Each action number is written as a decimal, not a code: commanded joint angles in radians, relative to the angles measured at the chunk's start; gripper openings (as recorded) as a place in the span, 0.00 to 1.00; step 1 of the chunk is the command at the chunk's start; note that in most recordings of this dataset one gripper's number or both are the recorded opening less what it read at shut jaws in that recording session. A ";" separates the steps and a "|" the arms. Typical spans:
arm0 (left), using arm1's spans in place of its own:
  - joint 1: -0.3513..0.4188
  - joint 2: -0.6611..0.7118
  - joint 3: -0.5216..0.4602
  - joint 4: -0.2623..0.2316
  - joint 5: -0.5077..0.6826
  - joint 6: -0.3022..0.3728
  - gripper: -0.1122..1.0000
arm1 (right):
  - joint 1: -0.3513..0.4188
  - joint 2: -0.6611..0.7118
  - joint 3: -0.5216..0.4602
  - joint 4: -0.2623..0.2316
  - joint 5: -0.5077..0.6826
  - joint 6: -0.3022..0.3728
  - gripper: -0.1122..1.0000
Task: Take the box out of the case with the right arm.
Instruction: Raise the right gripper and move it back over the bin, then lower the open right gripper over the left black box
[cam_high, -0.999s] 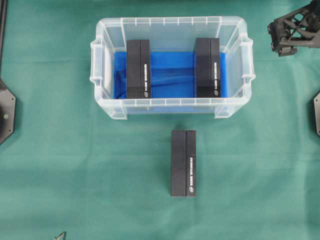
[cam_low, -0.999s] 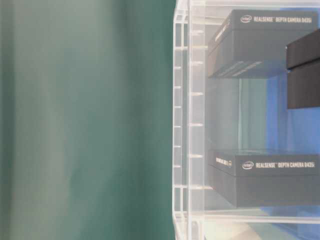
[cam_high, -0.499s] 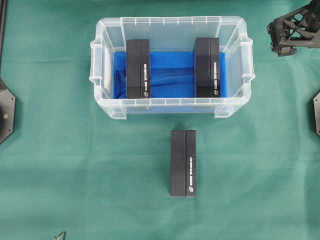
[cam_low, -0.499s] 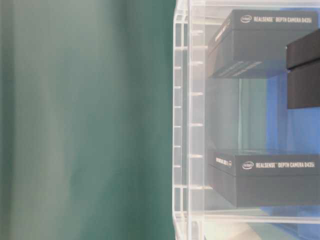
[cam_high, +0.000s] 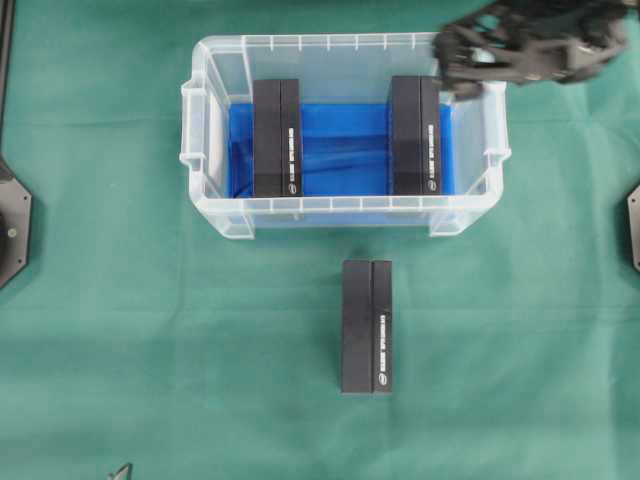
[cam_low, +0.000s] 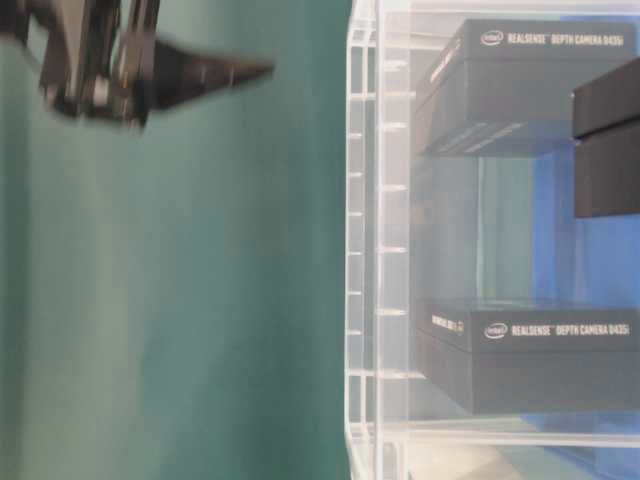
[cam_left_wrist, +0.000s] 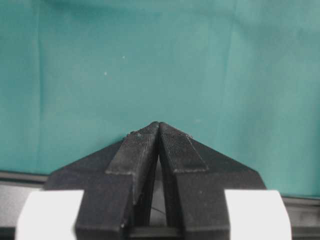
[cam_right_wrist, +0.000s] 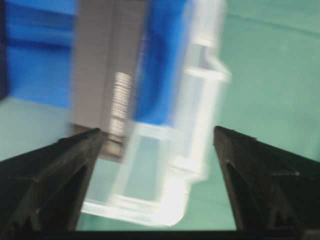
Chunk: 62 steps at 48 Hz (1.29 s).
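The clear case (cam_high: 345, 44) with a blue bottom stands at the far middle of the green cloth. Two black boxes stand in it, one at the left (cam_high: 277, 138) and one at the right (cam_high: 415, 135). My right gripper (cam_high: 458, 68), blurred by motion, hovers over the case's far right corner, close to the right box. In the right wrist view this gripper (cam_right_wrist: 157, 132) is open and empty, with the right box (cam_right_wrist: 105, 70) and the case's corner (cam_right_wrist: 202, 95) below. My left gripper (cam_left_wrist: 159, 125) is shut on nothing over bare cloth.
A third black box (cam_high: 367, 327) lies on the cloth in front of the case. Black base plates sit at the left edge (cam_high: 12, 225) and the right edge (cam_high: 633, 225). In the table-level view the blurred right gripper's finger (cam_low: 215, 70) sits left of the case wall (cam_low: 365, 250).
The right arm has swung left from the far right corner of the table to above the case's far right corner, jaws still wide. Boxes, case and left gripper have not moved.
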<state>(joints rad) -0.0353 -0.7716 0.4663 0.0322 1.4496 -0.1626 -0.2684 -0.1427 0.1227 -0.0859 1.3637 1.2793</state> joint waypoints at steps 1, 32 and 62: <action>0.003 0.002 -0.028 0.003 -0.003 -0.002 0.10 | 0.018 0.063 -0.114 -0.003 -0.005 -0.003 0.90; 0.003 -0.009 -0.029 0.003 -0.005 -0.005 0.10 | 0.107 0.523 -0.703 0.005 0.008 -0.005 0.90; 0.003 -0.025 -0.031 0.003 -0.003 -0.003 0.10 | 0.114 0.580 -0.759 0.020 0.054 0.006 0.91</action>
<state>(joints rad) -0.0353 -0.7992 0.4633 0.0322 1.4481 -0.1657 -0.1580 0.4633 -0.6136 -0.0675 1.4189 1.2839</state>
